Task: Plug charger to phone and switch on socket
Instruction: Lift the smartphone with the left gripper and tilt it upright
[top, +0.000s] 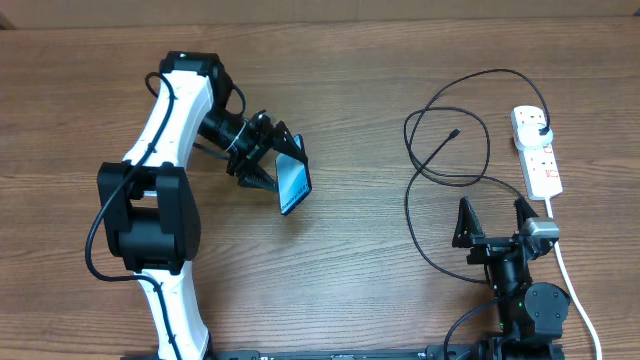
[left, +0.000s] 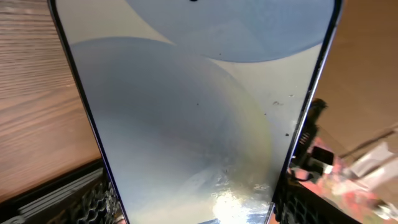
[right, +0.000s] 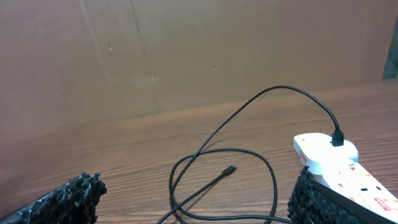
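— Two grippers, status?
— Left gripper (top: 275, 162) is clamping the slim blue-screened rectangular phone (top: 294, 178), tilted, left of centre. Right gripper (top: 491, 205) is standing wide, empty, near the thin black looping charger cable (top: 436, 150) and the white elongated plastic power strip (top: 538, 152).

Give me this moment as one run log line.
left pincer: gripping phone | right pincer: open, empty | charger: plug in socket, tip free on table

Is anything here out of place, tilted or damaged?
The phone is held tilted in the left gripper, not lying flat. The charger's connector tip lies loose on the table, plugged into nothing. No damage or spill shows.
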